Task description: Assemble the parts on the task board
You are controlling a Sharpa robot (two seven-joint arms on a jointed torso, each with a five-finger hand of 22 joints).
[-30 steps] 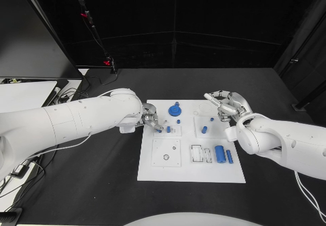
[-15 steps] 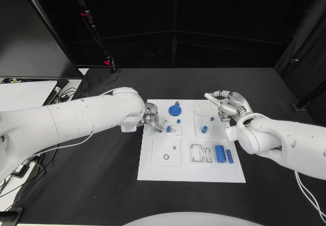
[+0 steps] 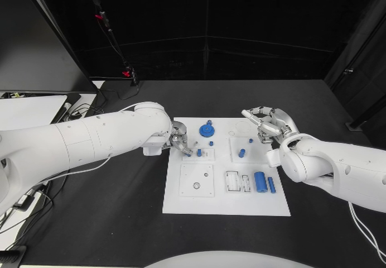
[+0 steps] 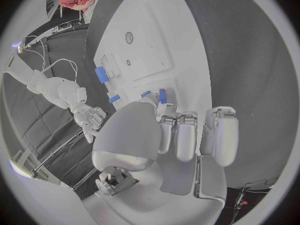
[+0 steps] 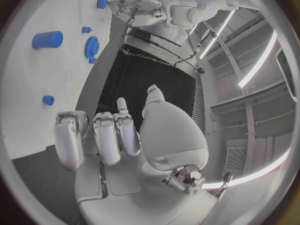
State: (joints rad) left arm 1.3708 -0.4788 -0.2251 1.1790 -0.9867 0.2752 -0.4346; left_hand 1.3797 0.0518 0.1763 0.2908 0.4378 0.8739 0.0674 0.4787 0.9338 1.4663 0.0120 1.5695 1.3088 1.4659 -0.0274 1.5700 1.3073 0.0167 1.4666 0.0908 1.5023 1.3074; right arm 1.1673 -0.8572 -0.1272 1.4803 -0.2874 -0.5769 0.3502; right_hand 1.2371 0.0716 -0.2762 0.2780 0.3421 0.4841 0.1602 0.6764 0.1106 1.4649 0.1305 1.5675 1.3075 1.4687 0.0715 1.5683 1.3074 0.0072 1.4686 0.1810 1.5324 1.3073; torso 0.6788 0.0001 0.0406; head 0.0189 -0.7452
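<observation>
Board (image 3: 225,204) lies mid-table. Left hand (image 3: 178,139) sits at the board's left edge, fingertips down beside a small blue peg (image 3: 199,152); whether it pinches anything, cannot tell. Right hand (image 3: 268,125) hovers over the board's far right corner, fingers curled, nothing visible in them. Blue gear (image 3: 208,130) stands near the far edge. Blue cylinder (image 3: 260,181) lies near the right side, a slimmer blue bar (image 3: 272,185) just beside it.
</observation>
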